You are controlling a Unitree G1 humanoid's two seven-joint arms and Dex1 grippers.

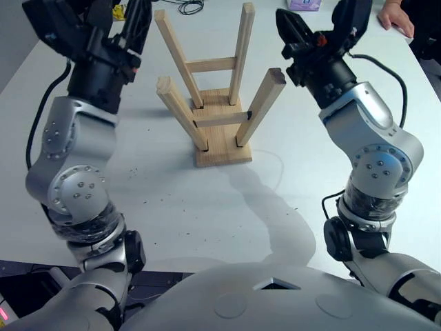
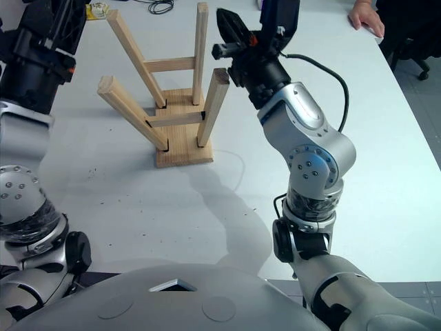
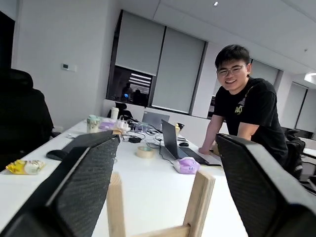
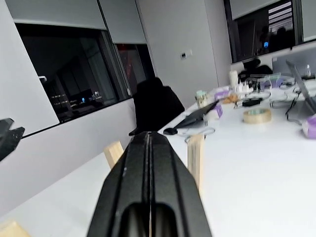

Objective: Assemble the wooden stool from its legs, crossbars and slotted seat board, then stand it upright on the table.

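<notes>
The wooden stool (image 1: 215,110) lies upside down in the middle of the white table (image 1: 172,207). Its seat board (image 1: 224,155) rests flat and its legs point up, joined by two crossbars (image 1: 210,65). My left gripper (image 1: 96,21) hangs open above the table, left of the stool and apart from it. In the left wrist view its fingers (image 3: 89,182) stand wide apart, with two leg tops (image 3: 200,197) showing between them. My right gripper (image 1: 284,22) is shut on nothing, raised just right of the near right leg (image 1: 265,103). Its closed fingers (image 4: 149,163) point toward two leg tops (image 4: 196,158).
A yellow packet (image 3: 22,167), a tape roll (image 3: 144,151), a laptop (image 3: 173,143) and a purple object (image 3: 186,165) lie on the table beyond the stool. Cables (image 1: 189,7) trail at the far edge. A dark chair (image 4: 155,106) stands at the table's left side.
</notes>
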